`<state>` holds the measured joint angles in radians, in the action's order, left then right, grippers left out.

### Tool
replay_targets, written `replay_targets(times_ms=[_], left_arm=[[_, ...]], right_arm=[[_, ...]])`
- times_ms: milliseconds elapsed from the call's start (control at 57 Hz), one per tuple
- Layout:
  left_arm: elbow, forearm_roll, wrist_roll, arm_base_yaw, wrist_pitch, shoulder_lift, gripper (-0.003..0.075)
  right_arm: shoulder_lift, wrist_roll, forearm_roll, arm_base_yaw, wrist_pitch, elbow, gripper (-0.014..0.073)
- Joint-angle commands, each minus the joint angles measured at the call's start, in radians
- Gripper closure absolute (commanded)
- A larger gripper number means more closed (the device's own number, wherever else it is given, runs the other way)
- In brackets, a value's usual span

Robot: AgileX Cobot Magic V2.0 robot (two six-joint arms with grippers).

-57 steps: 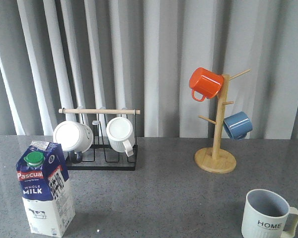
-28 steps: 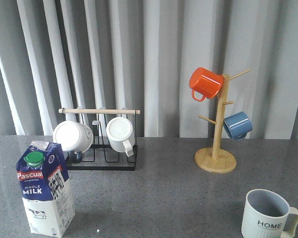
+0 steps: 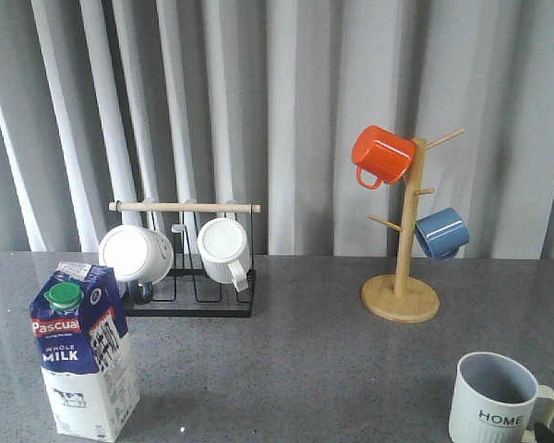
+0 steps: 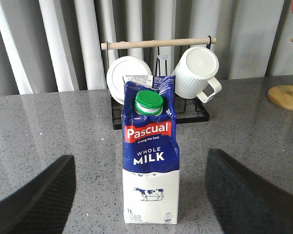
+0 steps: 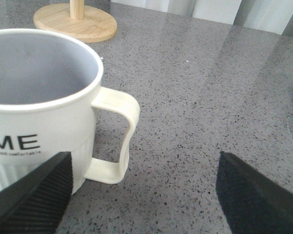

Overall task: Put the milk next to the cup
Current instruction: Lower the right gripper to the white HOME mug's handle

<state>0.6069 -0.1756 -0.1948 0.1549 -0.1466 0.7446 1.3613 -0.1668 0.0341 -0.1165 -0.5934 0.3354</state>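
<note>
The milk [image 3: 83,355] stands upright at the front left of the grey table, a blue-and-white carton with a green cap. In the left wrist view the milk [image 4: 150,161] rises just beyond my left gripper [image 4: 140,156], which is open, its fingers [image 4: 36,200] wide on either side and not touching the carton. The cup [image 3: 497,402], pale with "HOME" printed on it, sits at the front right. My right gripper [image 5: 145,156] is open close to the cup [image 5: 39,112], with the cream handle [image 5: 118,139] between its two fingers and nothing gripped.
A black wire rack [image 3: 189,300] with a wooden rod holds two white mugs [image 3: 226,249] behind the milk. A wooden mug tree [image 3: 402,295] at the back right carries an orange mug [image 3: 381,155] and a blue mug [image 3: 441,233]. Grey curtains hang behind the table.
Dark slivers of both grippers have edged into the front view, at the left edge and the bottom right corner. Milk and cup have not moved.
</note>
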Motion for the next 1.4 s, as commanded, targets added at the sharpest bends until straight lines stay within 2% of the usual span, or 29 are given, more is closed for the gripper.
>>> replay_targets(times_ms=[0,842,1211,1386], left_arm=[[0.026,0.002,-0.009,0.007,0.083,-0.001,0.0197],[0.026,0.002,-0.008,0.007,0.105,-0.001,0.0197],[0.026,0.002,-0.008,0.007,0.105,-0.001,0.0197],[0.026,0.002,-0.008,0.007,0.104,-0.001,0.0197]], right_arm=[[0.006,0.000,-0.005,-0.005,-0.128,0.024,0.0000],[0.195,0.025,-0.034,-0.005,-0.419,0.024,0.0006],[0.267,0.049,-0.034,-0.005,-0.497,0.027,0.0092],[0.277,0.052,-0.034,-0.005,-0.511,0.040,0.0181]])
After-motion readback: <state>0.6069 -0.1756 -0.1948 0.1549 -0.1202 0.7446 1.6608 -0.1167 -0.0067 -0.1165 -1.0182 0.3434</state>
